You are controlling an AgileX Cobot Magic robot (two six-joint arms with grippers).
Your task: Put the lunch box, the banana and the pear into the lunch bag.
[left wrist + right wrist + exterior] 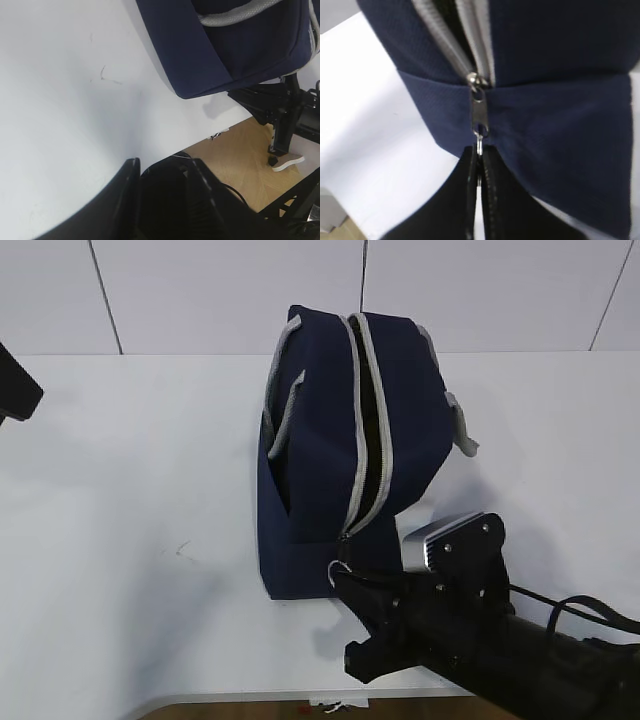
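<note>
One boxy navy-blue fabric lunch bag (345,440) stands on the white table (130,520), near the middle and toward the far edge. It has two grey webbing handles (283,400), one on each side, and one grey zipper (372,430) running along its top, open along most of its length with a dark gap between the tapes. The slider sits at the near end, where a metal ring pull (479,145) hangs. The right gripper (479,172) is pinched narrow on that ring. The left gripper (162,175) hangs over the table's near left, fingers apart, holding nothing. No writing is readable.
</note>
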